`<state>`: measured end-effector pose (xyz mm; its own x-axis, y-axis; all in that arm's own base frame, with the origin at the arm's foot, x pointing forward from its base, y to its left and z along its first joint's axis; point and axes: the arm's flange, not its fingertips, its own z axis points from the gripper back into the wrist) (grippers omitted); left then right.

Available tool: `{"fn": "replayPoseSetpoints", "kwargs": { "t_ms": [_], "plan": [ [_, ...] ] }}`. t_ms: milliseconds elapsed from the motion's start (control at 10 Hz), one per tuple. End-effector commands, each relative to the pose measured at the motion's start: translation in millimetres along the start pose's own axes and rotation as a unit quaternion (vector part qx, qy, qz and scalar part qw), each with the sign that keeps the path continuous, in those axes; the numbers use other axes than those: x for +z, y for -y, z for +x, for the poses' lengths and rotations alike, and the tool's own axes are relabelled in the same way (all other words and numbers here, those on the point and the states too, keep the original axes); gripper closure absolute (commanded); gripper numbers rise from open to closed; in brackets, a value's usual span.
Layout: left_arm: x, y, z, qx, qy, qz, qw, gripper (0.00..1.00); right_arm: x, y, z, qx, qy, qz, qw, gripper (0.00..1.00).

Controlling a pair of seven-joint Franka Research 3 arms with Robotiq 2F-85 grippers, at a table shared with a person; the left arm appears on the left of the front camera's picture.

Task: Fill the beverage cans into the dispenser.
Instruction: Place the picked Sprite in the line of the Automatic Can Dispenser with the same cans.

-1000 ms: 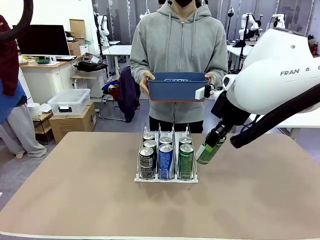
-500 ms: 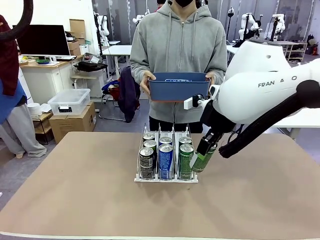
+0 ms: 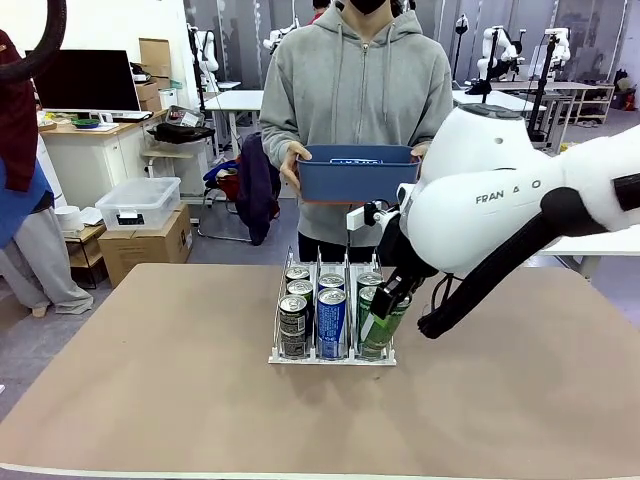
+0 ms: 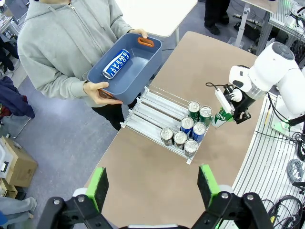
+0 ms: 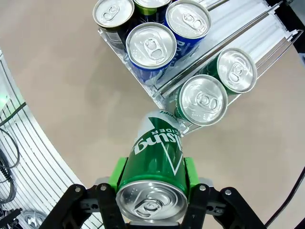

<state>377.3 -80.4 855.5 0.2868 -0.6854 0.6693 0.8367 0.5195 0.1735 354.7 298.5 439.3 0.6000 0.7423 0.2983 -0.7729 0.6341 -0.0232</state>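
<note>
The big brown table [image 3: 150, 400] has the white right arm [image 3: 480, 200] reaching over it. A person [image 3: 350, 90] at the far side holds a blue tub [image 3: 355, 175] in both hands. In the tub, one blue can [image 4: 116, 63] with white letters lies on its side. The dispenser [image 3: 330, 357] sits in the middle of the table. It is a clear rack with three lanes and a white base. Its lanes hold cans [image 3: 331, 322] standing straight up: dark on the left, blue in the middle, green on the right.

The right gripper [image 5: 153, 175] is squeezed tight on a green can [image 5: 157, 152]. This can has white letters and a shiny silver top (the pull tab shows in the wrist view). It is tipped over, not straight up. Its top end is up by the gripper. Its bottom end points down at the front right corner of the dispenser, just beside the front green can there. The green pads [image 5: 118, 172] press on its two sides near the top. I cannot tell if it touches the rack.

The left gripper [image 4: 152, 183] hangs high above the table, fingers spread wide, with nothing between them.
</note>
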Motion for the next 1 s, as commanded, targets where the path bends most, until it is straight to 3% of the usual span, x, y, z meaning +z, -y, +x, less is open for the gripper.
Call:
{"fn": "replayPoseSetpoints", "kwargs": {
  "t_ms": [0,900],
  "plan": [
    [1,0,-3,0.0,0.001,0.003,1.0,0.0,-7,2,16,-0.013,0.011,-0.036,0.999,0.42],
    [1,0,-3,0.0,0.001,0.003,1.0,0.0,-43,33,45,-0.02,0.022,-0.079,0.996,0.42]
  ]
}}
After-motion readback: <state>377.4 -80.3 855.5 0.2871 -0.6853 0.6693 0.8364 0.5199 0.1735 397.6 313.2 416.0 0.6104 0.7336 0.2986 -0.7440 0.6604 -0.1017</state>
